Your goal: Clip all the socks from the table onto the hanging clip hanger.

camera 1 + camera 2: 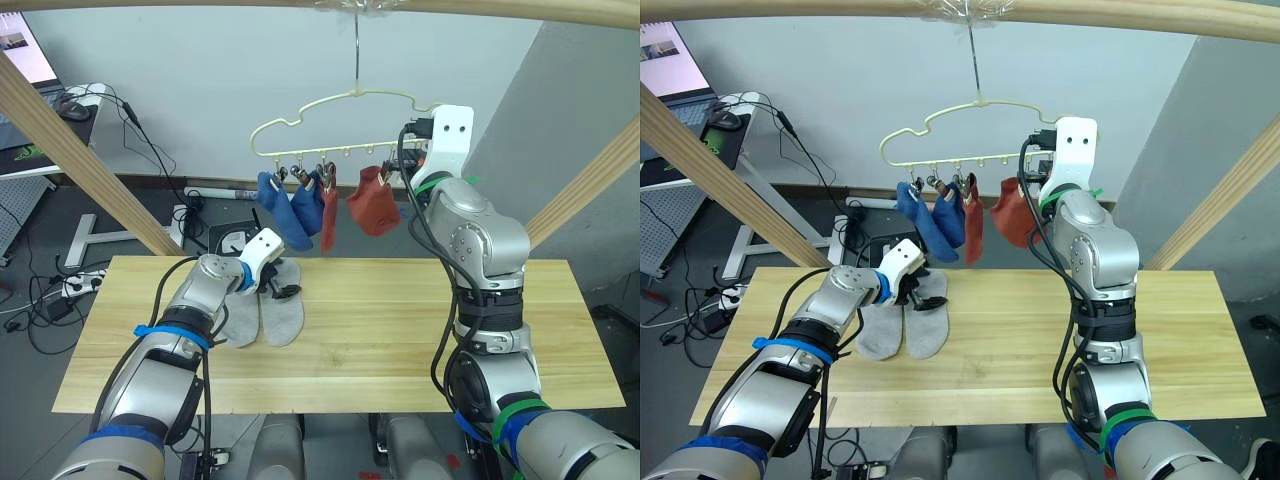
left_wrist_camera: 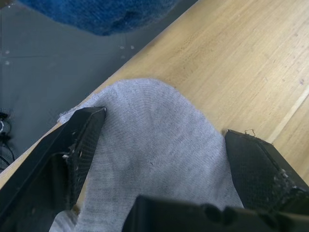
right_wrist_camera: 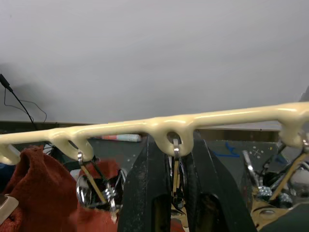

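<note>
Grey socks, two of them, lie side by side on the table [image 1: 400, 330], toward its left: one [image 1: 240, 317] further left, the other [image 1: 283, 314] right next to it. Left gripper [image 1: 277, 280] is down at their far ends with its fingers spread wide, one each side of a grey sock's rounded end, not pinching it yet from the wrist view. Further back and higher up hangs the hanger [image 1: 335, 125] from a wooden pole [image 1: 500, 8]. Two blue socks [image 1: 292, 208] are clipped on its left part, then a red sock [image 1: 328, 208], then another red one [image 1: 374, 202]. Right gripper [image 3: 174, 164] is up at the hanger's right end, fingers squeezed onto a metal clip [image 3: 175, 169] hanging from the bar.
</note>
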`<state>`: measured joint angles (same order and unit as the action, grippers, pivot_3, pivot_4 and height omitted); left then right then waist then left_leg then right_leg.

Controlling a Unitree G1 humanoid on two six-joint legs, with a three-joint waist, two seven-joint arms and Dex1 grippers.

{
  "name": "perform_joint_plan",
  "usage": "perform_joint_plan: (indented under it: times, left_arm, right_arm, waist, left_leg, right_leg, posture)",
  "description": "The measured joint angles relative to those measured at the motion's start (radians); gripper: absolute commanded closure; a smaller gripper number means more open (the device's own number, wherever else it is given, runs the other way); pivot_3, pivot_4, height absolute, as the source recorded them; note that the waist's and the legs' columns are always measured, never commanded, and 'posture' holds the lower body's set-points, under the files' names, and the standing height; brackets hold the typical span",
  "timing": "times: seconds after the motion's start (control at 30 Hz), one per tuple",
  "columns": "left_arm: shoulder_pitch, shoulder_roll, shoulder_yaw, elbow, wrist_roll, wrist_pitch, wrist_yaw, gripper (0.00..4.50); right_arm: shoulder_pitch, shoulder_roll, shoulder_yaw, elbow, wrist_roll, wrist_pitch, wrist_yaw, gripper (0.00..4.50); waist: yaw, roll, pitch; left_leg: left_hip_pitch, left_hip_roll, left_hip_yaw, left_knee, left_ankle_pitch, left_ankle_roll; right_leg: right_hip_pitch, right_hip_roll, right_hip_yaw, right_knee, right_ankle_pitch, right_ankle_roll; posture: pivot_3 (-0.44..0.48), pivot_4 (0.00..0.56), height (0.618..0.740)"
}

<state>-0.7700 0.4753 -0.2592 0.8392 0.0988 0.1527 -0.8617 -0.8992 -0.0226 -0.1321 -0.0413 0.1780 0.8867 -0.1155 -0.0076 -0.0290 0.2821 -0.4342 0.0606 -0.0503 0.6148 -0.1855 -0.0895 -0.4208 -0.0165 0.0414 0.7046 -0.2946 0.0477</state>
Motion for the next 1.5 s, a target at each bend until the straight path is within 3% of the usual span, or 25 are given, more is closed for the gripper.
perform_joint_plan:
  times: [0.27, 0.3, 0.6, 0.77, 1.1, 1.27, 1.5]
  left_arm:
    - [0.007, 0.0, 0.002, -0.008, 0.01, 0.007, -0.005, 0.01]
    - [0.007, 0.0, 0.003, -0.01, 0.01, 0.01, -0.006, 0.0]
    - [0.014, -0.006, 0.032, -0.027, -0.007, 0.034, -0.017, 0.0]
    - [0.079, -0.002, 0.105, -0.181, -0.1, 0.113, -0.076, 0.0]
    - [0.227, 0.034, 0.257, -0.644, -0.334, 0.343, -0.117, 0.0]
    - [0.335, 0.028, 0.313, -0.807, -0.405, 0.417, -0.054, 0.0]
    - [0.571, -0.005, 0.347, -0.974, -0.46, 0.426, 0.026, 0.0]
  right_arm:
    - [0.0, 0.001, -0.002, -0.002, 0.0, 0.003, 0.001, 4.49]
    - [0.0, 0.001, -0.002, -0.002, 0.001, 0.004, 0.001, 3.76]
    - [0.016, 0.008, -0.001, -0.045, 0.003, 0.052, 0.011, 0.54]
    - [0.079, 0.005, 0.001, -0.204, 0.034, 0.191, 0.027, 0.54]
    - [0.367, -0.083, 0.014, -0.652, 0.114, 0.507, 0.107, 0.54]
    - [0.638, -0.14, -0.013, -0.794, 0.14, 0.5, 0.179, 0.54]
    - [0.982, -0.18, -0.022, -0.88, 0.156, 0.306, 0.266, 0.54]
  waist:
    - [-0.001, 0.0, 0.0]
    - [-0.001, 0.0, 0.0]
    - [-0.002, 0.0, 0.0]
    - [-0.005, 0.0, 0.0]
    - [-0.013, -0.001, -0.001]
    - [-0.021, -0.001, -0.002]
    - [-0.026, -0.001, -0.009]
  left_leg:
    - [0.001, 0.0, 0.0, 0.001, 0.001, 0.001]
    - [0.001, 0.0, 0.0, 0.001, 0.001, 0.001]
    - [0.001, 0.0, 0.0, 0.001, 0.001, 0.001]
    - [0.0, 0.0, -0.001, 0.001, 0.001, 0.001]
    - [0.0, 0.0, -0.003, 0.005, 0.001, 0.001]
    - [0.0, 0.0, -0.002, 0.008, 0.001, 0.001]
    - [0.002, 0.002, -0.002, 0.011, 0.002, 0.003]
  right_leg:
    - [0.0, 0.0, 0.0, 0.004, 0.0, 0.0]
    - [0.0, 0.0, 0.0, 0.004, 0.0, 0.0]
    - [0.0, 0.0, 0.0, 0.005, 0.0, 0.0]
    - [-0.001, 0.0, 0.0, 0.004, 0.0, 0.0]
    - [0.0, 0.0, -0.001, 0.007, 0.0, 0.0]
    - [0.001, 0.0, 0.0, 0.007, 0.0, 0.0]
    - [0.002, 0.003, 0.002, 0.007, -0.001, 0.0]
  posture:
    - [0.063, 0.216, 0.74]
    - [0.063, 0.216, 0.74]
    - [0.053, 0.216, 0.74]
    - [0.055, 0.214, 0.74]
    - [0.032, 0.202, 0.74]
    - [0.027, 0.198, 0.74]
    - [0.024, 0.199, 0.74]
